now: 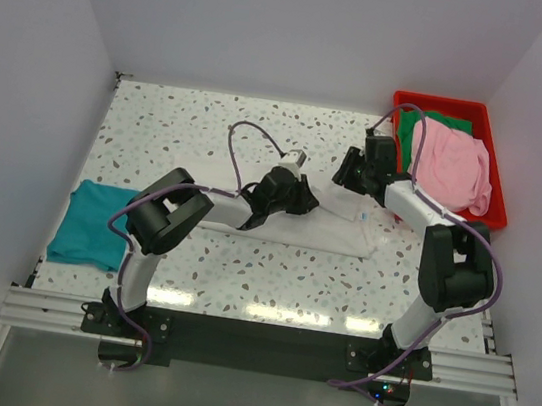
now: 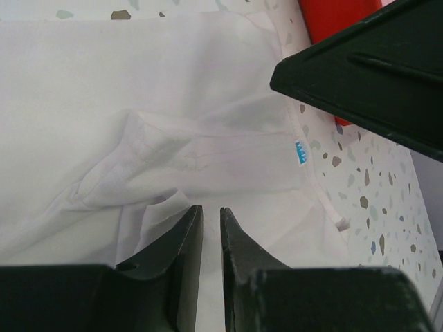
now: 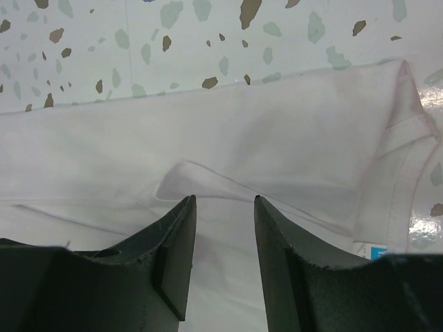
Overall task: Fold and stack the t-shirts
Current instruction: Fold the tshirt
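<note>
left pincer [image 2: 211,211] nearly closed, right pincer [image 3: 225,200] parted

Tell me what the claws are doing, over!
Left claw nearly closed over off-white t-shirt, grip unclear; right claw open above it. Teal t-shirt at left; pink t-shirt, green t-shirt in red bin. Nothing blocking.

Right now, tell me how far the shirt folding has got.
Done: the teal shirt looks folded, at the left edge of the table. In hand: the white shirt lies mid-table, partly folded, with the left gripper and right gripper over it. Left: the pink shirt and green shirt sit in the red bin, and nothing is stacked.
</note>
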